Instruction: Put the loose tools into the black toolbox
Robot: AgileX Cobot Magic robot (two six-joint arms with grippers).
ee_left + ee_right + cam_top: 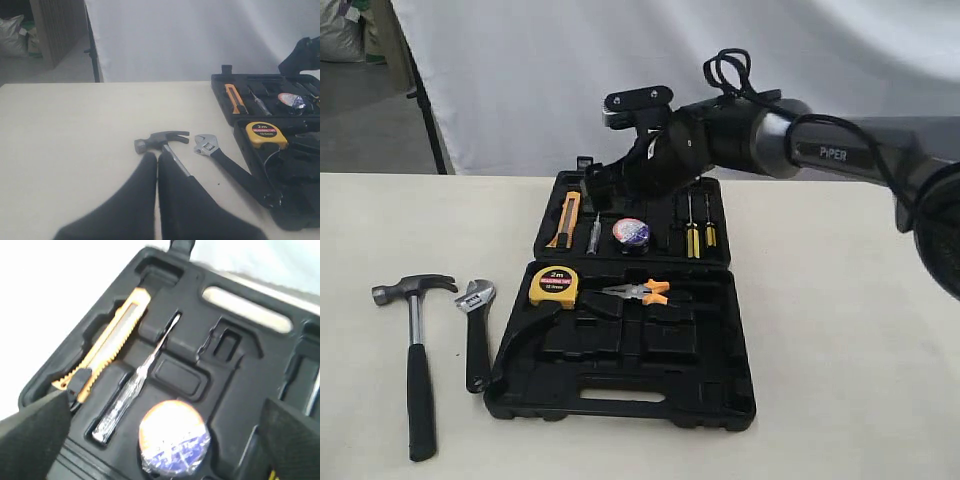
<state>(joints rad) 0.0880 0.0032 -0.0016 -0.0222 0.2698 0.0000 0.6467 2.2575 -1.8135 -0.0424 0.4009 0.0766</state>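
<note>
Black moulded plastic toolbox (620, 408): lying open, both halves flat on the table.
Blue-white-red tape roll (631, 233): in the far half, at 12 o'clock from the orange-handled pliers (642, 291).
Steel claw hammer (415, 370), silver adjustable wrench (477, 335): on the table at the case's 9 o'clock.
Right gripper (164, 410): I see fingers spread wide over the roll, gripping nothing.
Left gripper (156, 167): fingers pressed together, empty.

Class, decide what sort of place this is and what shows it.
Probably an indoor robot test bench: plain table, white backdrop sheet, and a robot arm over an open black toolbox.
</note>
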